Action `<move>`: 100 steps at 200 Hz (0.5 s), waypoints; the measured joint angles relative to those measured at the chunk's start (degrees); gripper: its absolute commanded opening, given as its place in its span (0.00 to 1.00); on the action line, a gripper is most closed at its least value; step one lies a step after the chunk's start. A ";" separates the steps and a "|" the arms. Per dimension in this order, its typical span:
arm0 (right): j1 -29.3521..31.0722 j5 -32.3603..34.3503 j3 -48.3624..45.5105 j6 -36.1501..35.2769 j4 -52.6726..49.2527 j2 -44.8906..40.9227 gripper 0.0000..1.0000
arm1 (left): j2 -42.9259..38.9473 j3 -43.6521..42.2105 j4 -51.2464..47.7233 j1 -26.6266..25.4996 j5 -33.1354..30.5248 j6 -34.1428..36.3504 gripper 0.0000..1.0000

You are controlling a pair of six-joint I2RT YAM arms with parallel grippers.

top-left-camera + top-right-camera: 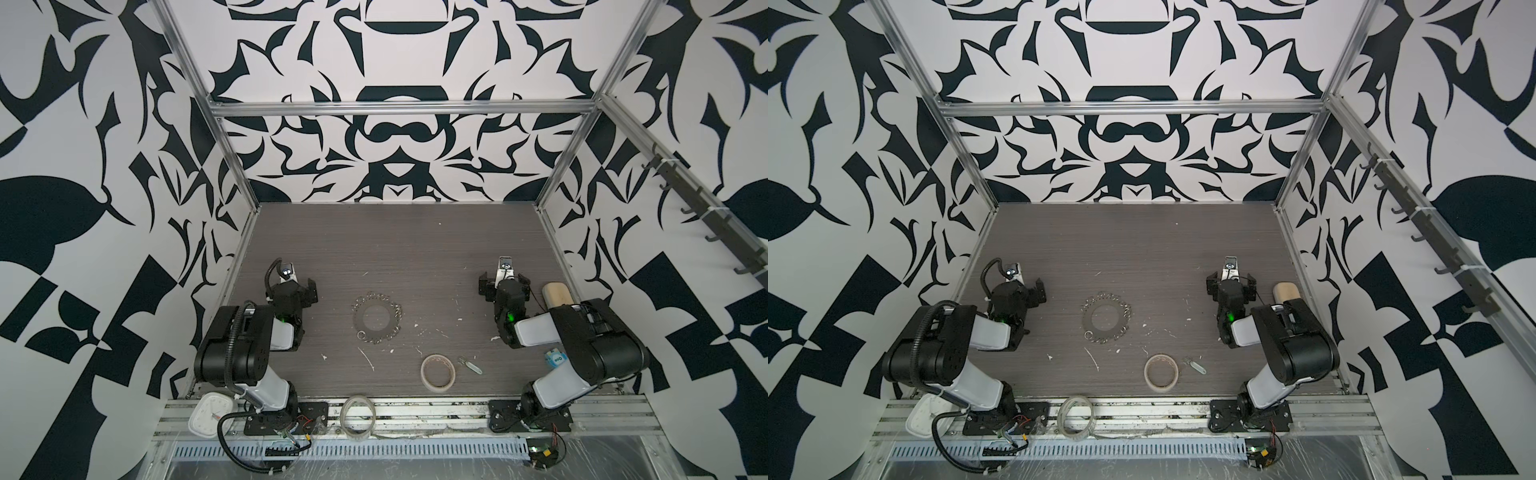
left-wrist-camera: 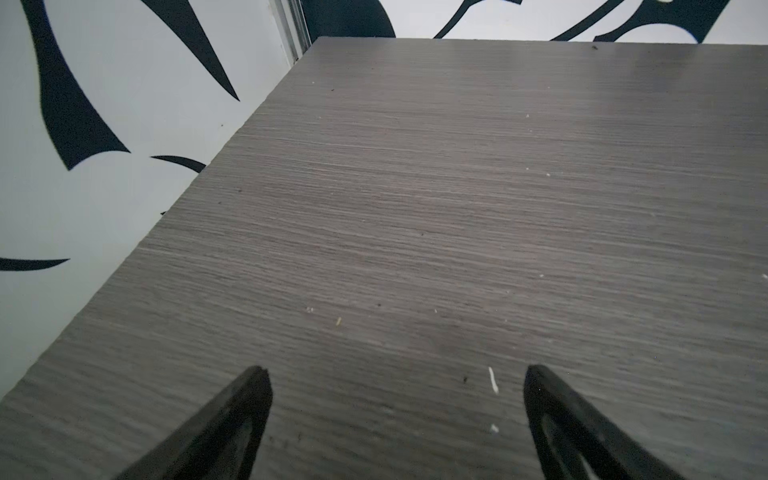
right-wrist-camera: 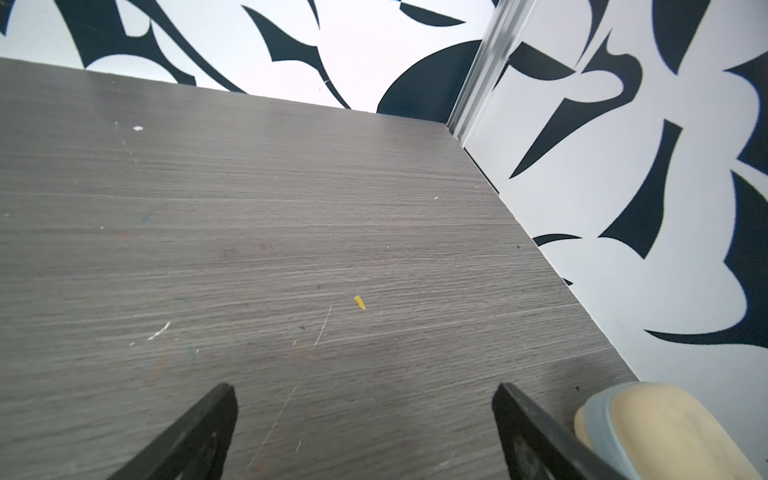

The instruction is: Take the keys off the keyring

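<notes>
The keyring (image 1: pixel 398 311) (image 1: pixel 1126 309), a chain-like loop of small silver wire rings, lies flat mid-table in both top views. A small pale key (image 1: pixel 472 367) (image 1: pixel 1197 366) lies apart from it, near the front, just right of a beige tape roll (image 1: pixel 437 372) (image 1: pixel 1161 372). My left gripper (image 1: pixel 297 281) (image 1: pixel 1022 289) (image 2: pixel 397 370) hovers left of the keyring, open and empty over bare table. On the other side of the keyring my right gripper (image 1: pixel 504 279) (image 1: pixel 1231 281) (image 3: pixel 365 386) stands open too, with nothing between its fingers. Neither wrist view shows keyring or key.
A beige cylinder (image 1: pixel 557 294) (image 3: pixel 648 428) lies beside my right gripper by the right wall. A clear tape roll (image 1: pixel 358 417) and a white clock (image 1: pixel 206 415) sit on the front rail. Small white scraps dot the table (image 1: pixel 415 249).
</notes>
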 measured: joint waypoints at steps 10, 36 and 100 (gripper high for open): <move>-0.11 0.00 -0.02 0.13 -0.35 0.02 1.00 | 0.00 1.33 0.66 0.59 -0.07 -0.48 0.99; -0.11 0.00 -0.02 0.20 -0.66 0.02 1.00 | -0.37 2.75 0.81 1.68 -0.48 -1.53 0.99; -0.11 -0.87 -0.04 0.26 -0.61 0.02 1.00 | -0.37 2.75 0.61 1.75 -0.57 -2.01 0.99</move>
